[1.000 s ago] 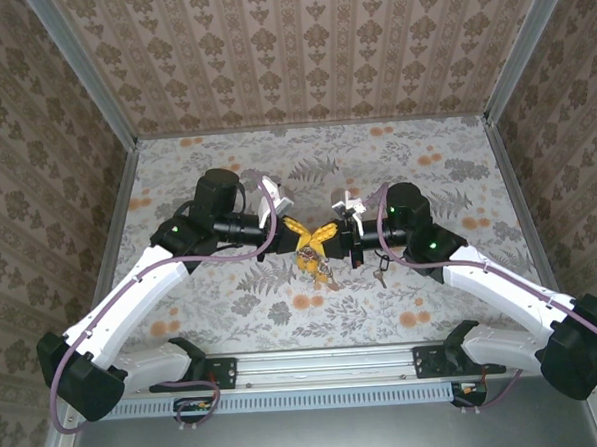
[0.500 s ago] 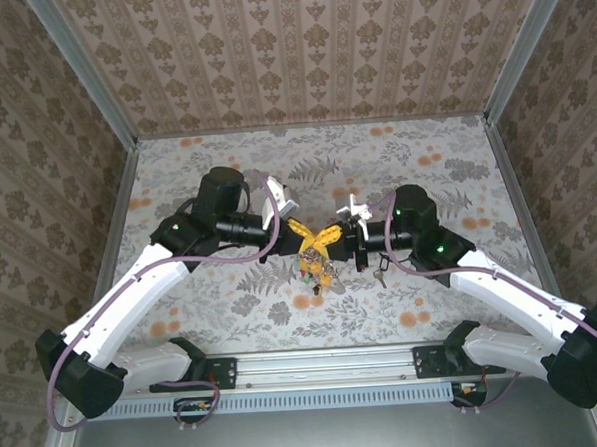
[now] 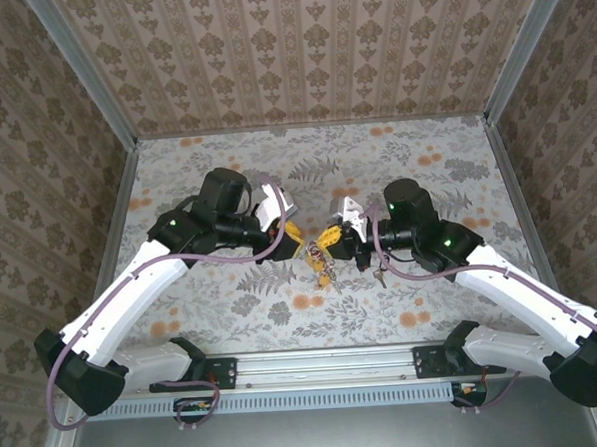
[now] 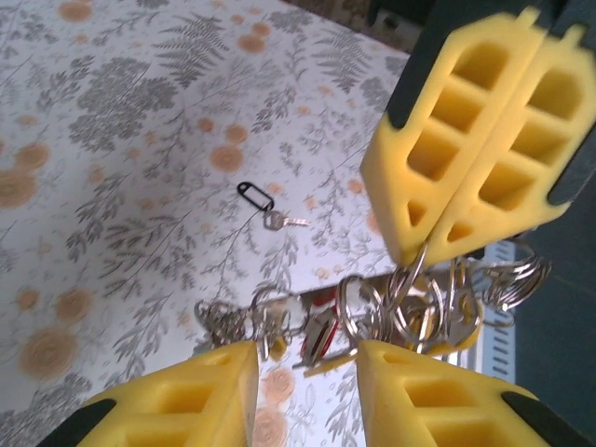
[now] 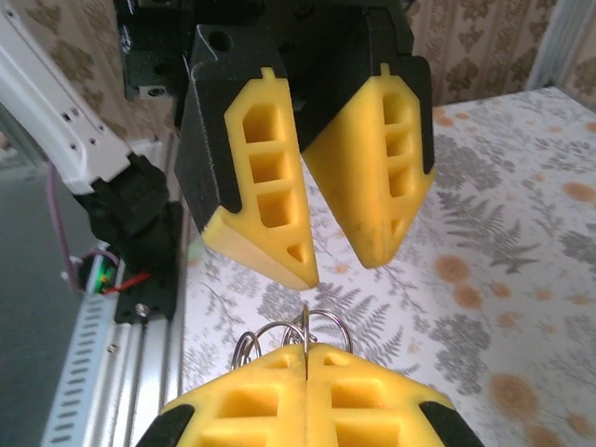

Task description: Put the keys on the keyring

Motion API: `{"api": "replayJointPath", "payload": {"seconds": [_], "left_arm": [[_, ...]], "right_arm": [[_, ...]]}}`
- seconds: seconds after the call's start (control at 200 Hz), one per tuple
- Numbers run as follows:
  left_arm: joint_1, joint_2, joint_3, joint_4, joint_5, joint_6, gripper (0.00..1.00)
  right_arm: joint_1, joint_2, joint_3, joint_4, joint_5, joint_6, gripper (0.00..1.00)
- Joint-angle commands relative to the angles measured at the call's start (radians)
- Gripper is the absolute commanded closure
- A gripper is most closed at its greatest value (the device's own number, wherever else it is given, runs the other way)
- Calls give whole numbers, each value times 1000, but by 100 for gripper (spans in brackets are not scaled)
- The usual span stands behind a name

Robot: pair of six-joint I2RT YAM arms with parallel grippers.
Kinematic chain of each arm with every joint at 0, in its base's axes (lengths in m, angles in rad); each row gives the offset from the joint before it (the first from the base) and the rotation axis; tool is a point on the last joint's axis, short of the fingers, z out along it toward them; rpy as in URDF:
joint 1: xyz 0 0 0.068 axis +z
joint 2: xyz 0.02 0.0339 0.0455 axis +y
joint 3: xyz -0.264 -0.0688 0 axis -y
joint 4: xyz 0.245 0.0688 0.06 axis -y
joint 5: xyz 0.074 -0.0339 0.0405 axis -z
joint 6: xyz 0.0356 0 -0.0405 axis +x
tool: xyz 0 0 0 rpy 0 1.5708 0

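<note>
Metal keyring (image 4: 365,303), hanging between the two arms and seemingly raised off the counter (image 4: 112,140). It is several silver split loops bunched together, with keys (image 4: 321,328) dangling from them, one red-headed and others yellow. Right gripper (image 4: 424,247): fingers pressed flat together, pinching one wire loop at the top of the bunch. The right wrist view shows the same nip, with loops rising just above the closed tips. Left gripper (image 4: 303,358): parted to a middling gap, facing the right one tip to tip, the bunch hanging just beyond its fingertips. Whether either left pad touches the metal cannot be told. Loose key (image 4: 284,221): small, plain, joined to a dark oval tag (image 4: 253,196), lying flat on the counter well apart from the bunch; the top view places it near the right arm. Status, as judged: part done. A number of keys sit on the keyring already; at least this one does not. Remaining: fetch the loose key, open a loop, thread it on. With the ring pinned by one gripper, the free one looks the likelier to collect it.
</note>
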Motion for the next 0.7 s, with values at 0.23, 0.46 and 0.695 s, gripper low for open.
{"api": "replayJointPath", "payload": {"seconds": [0.23,0.46,0.695], "left_arm": [[-16,7,73,-70,3,73,64],[-28,9,40,-35,99,69,64],[-28,24,26,-11,98,85,67]], "right_arm": [[82,101,192,-261,223,-108,100],[93,137,259,-320,200,-116,100],[119,170,320,-384,148,-138,100]]}}
